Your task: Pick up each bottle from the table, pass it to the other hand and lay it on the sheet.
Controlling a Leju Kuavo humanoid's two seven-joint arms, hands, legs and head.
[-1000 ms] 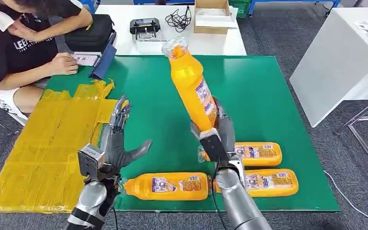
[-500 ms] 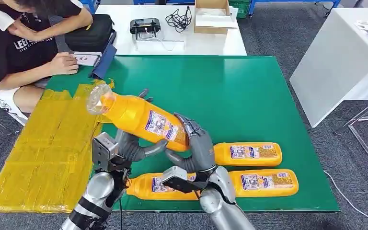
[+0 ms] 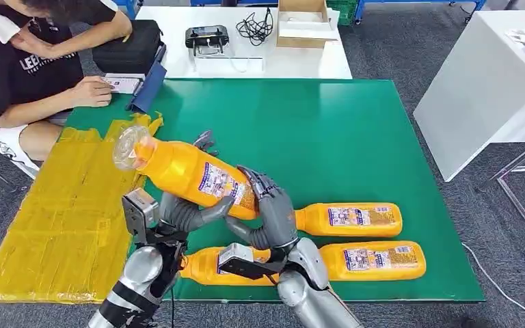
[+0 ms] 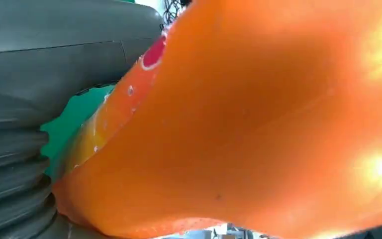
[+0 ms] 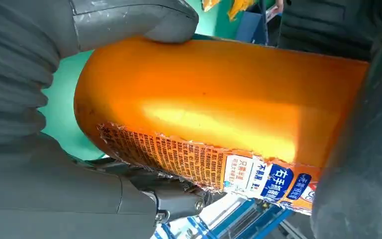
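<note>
head view high, wrist views close on bottle (image 3: 191, 174)

Both arms raised at lower centre of head view; left hand (image 3: 181, 213) and right hand (image 3: 268, 217) wrapped around one bottle (image 3: 188, 172).

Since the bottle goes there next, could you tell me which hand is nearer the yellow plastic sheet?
Left. The left hand, under the held orange bottle, is beside the yellow sheet; the right hand grips the bottle's base farther away.
</note>
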